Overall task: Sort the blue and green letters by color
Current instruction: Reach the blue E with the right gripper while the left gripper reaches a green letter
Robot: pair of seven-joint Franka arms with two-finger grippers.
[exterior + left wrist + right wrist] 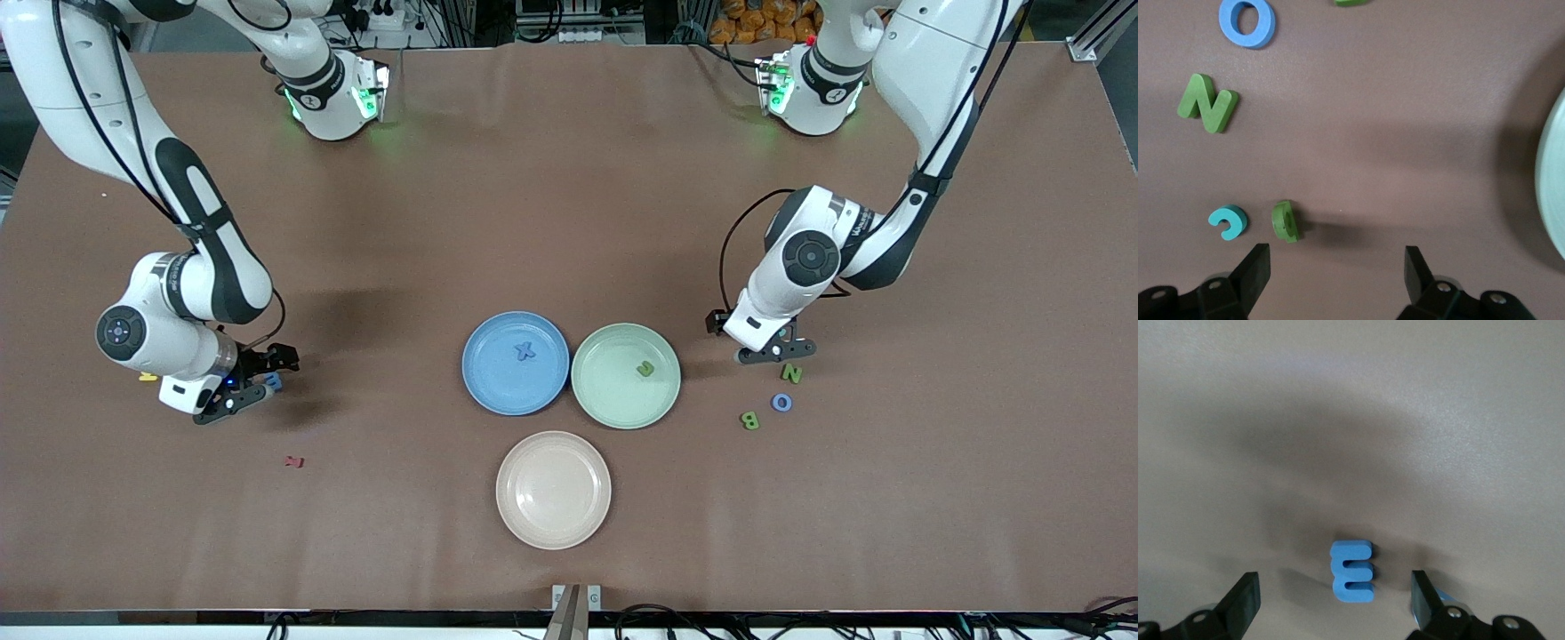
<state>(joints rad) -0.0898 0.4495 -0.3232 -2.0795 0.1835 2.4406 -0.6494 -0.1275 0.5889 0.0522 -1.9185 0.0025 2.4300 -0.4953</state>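
On the tabletop, blue plate holds blue X and green plate beside it holds a green letter: sorting underway. Toward the left arm's end from the green plate, left pincer, fingers apart, hovers by green N, blue O, green B. Right pincer, apart, straddles blue E, likely next pick.

- The right gripper covers most of the blue E in the front view (only a corner shows).
- A yellow letter peeks from under the right arm, shape unreadable.
- A green letter is cut by the left wrist view's edge.
- The dark red letter is too small to read.
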